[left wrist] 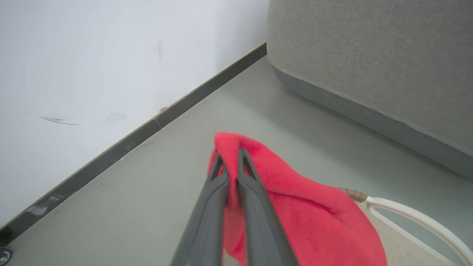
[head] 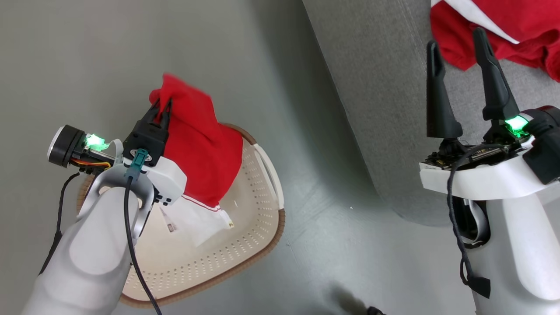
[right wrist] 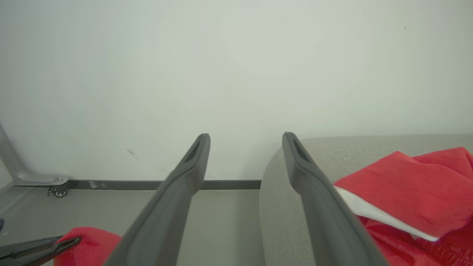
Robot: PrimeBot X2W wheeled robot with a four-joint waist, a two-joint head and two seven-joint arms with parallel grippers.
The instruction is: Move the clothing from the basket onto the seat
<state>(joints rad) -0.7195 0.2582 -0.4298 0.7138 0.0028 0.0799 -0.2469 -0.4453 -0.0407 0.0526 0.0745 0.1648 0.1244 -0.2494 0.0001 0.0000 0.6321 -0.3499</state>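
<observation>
Our left pincer [head: 161,107] is clamped on the red garment [head: 199,148] by its top fold, so it hangs over the basket [head: 262,210], free to carry to the seat [head: 385,109]. Our right pincer [head: 456,38], fingers apart, hovers near another garment [head: 520,26] there.

No legible text, labels or numbers anywhere.

Left end effector [left wrist: 231,162] clamped on red garment [left wrist: 314,218]
</observation>
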